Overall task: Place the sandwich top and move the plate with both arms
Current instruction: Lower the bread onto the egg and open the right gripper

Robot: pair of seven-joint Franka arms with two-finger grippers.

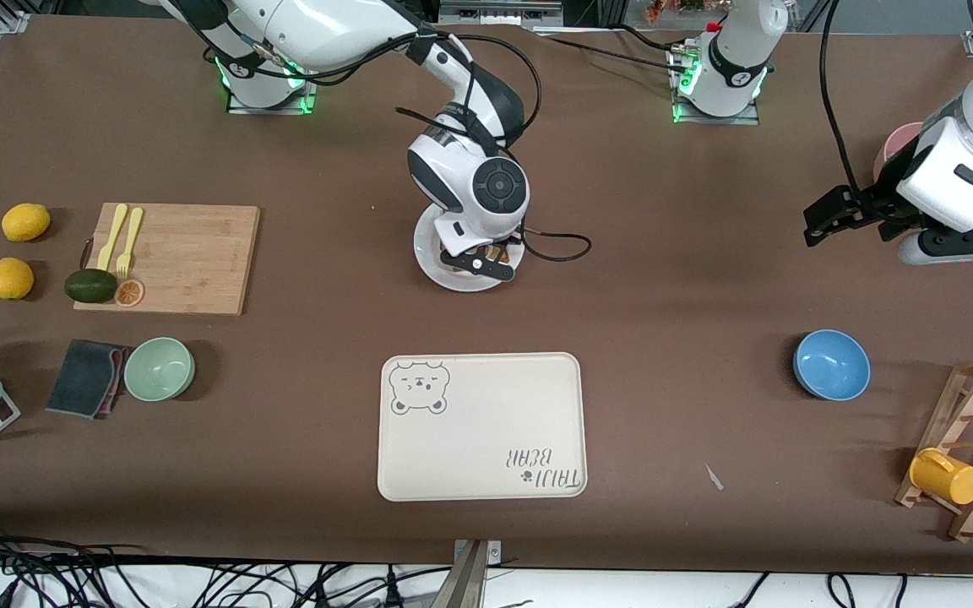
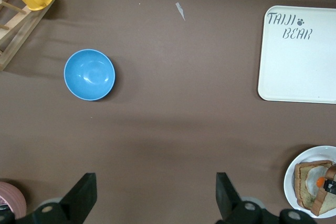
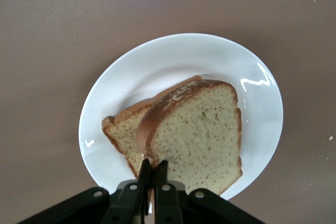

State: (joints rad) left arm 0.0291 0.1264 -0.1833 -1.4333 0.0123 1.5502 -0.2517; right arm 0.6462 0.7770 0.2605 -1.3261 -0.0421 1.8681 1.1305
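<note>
Right pincer (image 3: 152, 174): clenched on the edge of the top slice (image 3: 197, 135), over the plate (image 3: 157, 61).
Top slice: held above the plate, overlapping the egg slice (image 2: 311, 179) lying there.
Plate: mid-bench, farther from the front camera than the bear tray (image 1: 486, 439).
Left pincer (image 2: 152, 192): released, holds nothing, waits over bare bench near the blue bowl (image 2: 89, 74).
</note>
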